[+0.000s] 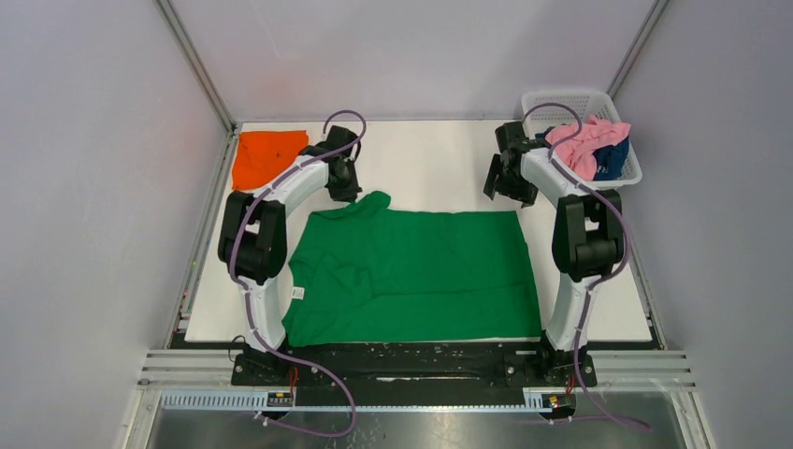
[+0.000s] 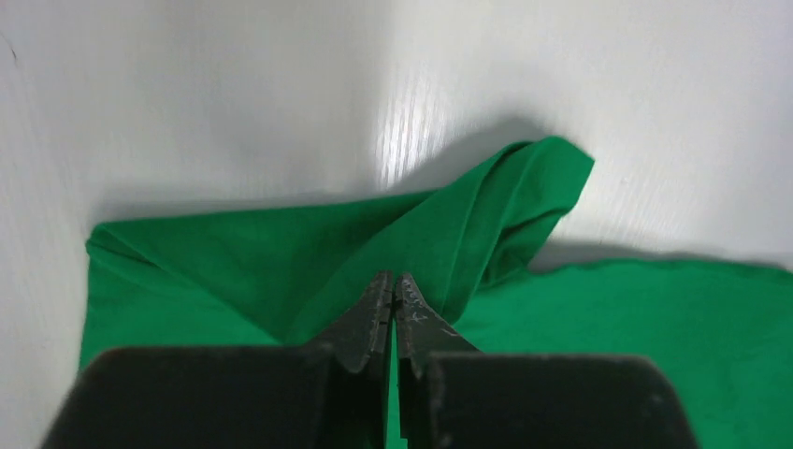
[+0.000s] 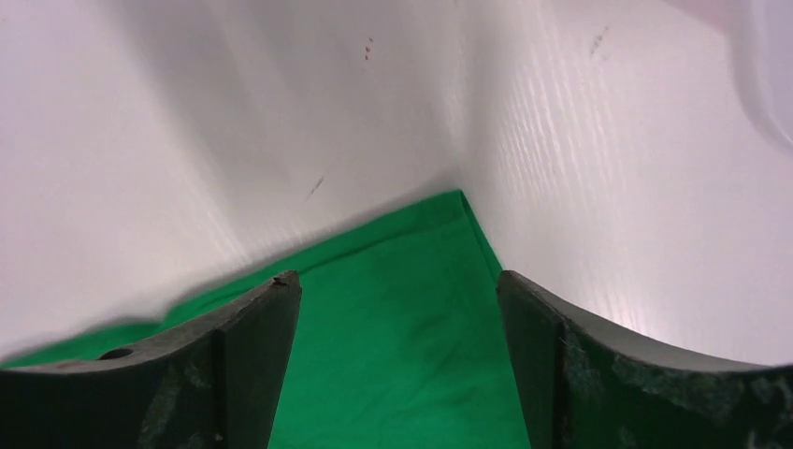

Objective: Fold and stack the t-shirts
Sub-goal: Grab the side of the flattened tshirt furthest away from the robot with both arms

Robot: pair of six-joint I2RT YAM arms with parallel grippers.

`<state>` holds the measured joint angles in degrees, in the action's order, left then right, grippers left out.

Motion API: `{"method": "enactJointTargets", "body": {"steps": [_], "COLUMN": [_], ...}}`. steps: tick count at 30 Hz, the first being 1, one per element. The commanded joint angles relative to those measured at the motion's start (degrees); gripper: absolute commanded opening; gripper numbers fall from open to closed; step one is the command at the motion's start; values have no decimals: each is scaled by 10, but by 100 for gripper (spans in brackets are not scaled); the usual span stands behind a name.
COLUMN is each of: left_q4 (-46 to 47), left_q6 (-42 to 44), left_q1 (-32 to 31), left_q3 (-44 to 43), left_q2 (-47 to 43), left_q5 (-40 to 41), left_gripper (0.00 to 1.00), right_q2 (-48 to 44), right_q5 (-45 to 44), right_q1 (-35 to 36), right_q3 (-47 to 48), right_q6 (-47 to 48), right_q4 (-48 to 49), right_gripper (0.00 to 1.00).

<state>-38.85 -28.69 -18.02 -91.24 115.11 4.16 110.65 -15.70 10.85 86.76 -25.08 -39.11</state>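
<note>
We see a bright green cloth t-shirt (image 1: 411,271) spread on the white table (image 1: 439,159). The left gripper (image 2: 393,285) is pinched on the shirt's raised far-left fold, and the right gripper (image 3: 397,278) hangs wide open above its far-right corner. Beyond, a folded orange t-shirt (image 1: 266,154) lies at the left. At the right, a white plastic basket (image 1: 570,95) holds a pink t-shirt (image 1: 580,140) and a navy t-shirt (image 1: 612,159).

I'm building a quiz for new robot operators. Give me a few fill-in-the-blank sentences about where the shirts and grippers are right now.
1. The left gripper is shut on the spread-out shirt, whose colour is ____.
2. The right gripper is ____, over that shirt's corner.
3. The pink shirt lies in the white ____.
4. The folded shirt at the far left of the table is ____.
Missing words: green; open; basket; orange.
</note>
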Motion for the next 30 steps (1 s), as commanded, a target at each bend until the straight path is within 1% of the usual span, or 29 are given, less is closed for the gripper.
{"method": "enactJointTargets", "body": {"steps": [1, 6, 7, 8, 9, 12, 14, 16, 17, 19, 21, 22, 23, 24, 25, 27, 28, 30], "left_q4": [53, 73, 74, 75, 77, 80, 83, 85, 84, 83, 77, 77, 77, 80, 79, 75, 73, 68], "left_q6": [-23, -30, -30, -31, -31, -34, -37, -38, -37, -34, -33, -34, -35, -35, -35, -32, -30, -29], "left_q1": [-1, -5, -5, -6, -7, -7, -7, -7, -7, -7, -7, -7, -7, -7, -7, -7, -7, -7], "left_q3": [62, 119, 127, 135, 142, 164, 176, 186, 188, 189, 186, 185, 186, 188, 190, 188, 188, 190], "left_q2": [-65, -120, -129, -137, -147, -168, -179, -188, -192, -197, -200, -201, -203, -206, -209, -213, -216, -225], "left_q5": [-20, -35, -34, -33, -31, -28, -27, -26, -26, -26, -25, -25, -27, -29, -32, -34, -35, -27], "left_gripper": [0, 0, 0, 0, 0, 0, 0, 0, 0, 0, 0, 0, 0, 0, 0, 0, 0, 0], "right_q2": [61, 121, 131, 138, 145, 155, 152, 143, 137, 126, 114, 101, 88, 73, 61, 44, 40, 47], "right_q5": [19, 20, 21, 24, 23, 16, 20, 42, 66, 105, 134, 158, 197, 234, 266, 301, 308, 297], "right_q1": [-8, -12, -11, -11, -12, -12, -12, -13, -12, -13, -12, -13, -13, -14, -15, -16, -17, -18], "right_q3": [73, 141, 150, 155, 165, 183, 176, 165, 162, 180, 199, 190, 173, 150, 133, 108, 100, 98], "right_q6": [-1, -36, -40, -40, -38, -54, -69, -65, -40, 47, 178, 255, 347, 418, 491, 625, 688, 792], "right_q4": [-57, -96, -103, -106, -112, -132, -131, -104, -79, -52, -22, 7, 40, 65, 76, 48, 19, -51], "right_gripper": [84, 82, 80, 73, 70, 72, 72, 72, 71, 72, 75, 76, 77, 77, 77, 78, 78, 78]}}
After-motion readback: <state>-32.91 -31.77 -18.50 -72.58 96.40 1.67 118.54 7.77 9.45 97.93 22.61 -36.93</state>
